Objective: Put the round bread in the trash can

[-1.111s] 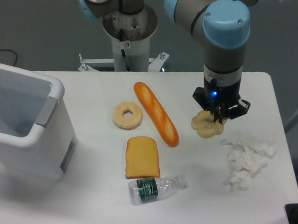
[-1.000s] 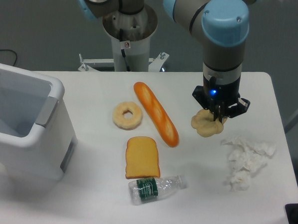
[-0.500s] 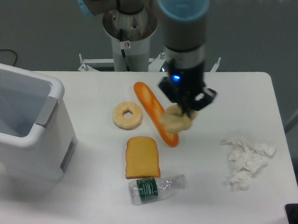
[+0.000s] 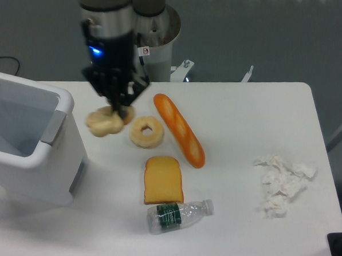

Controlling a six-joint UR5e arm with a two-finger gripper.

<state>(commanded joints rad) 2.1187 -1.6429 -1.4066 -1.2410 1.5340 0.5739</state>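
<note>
Round bread (image 4: 105,122) in pincer (image 4: 119,110), beside trash can (image 4: 49,156)

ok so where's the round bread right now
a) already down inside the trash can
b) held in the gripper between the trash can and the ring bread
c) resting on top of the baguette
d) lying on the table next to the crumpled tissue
b: the gripper is shut on the round bread, which hangs just right of the trash can rim and left of the ring bread, not yet over the bin's opening.
</note>
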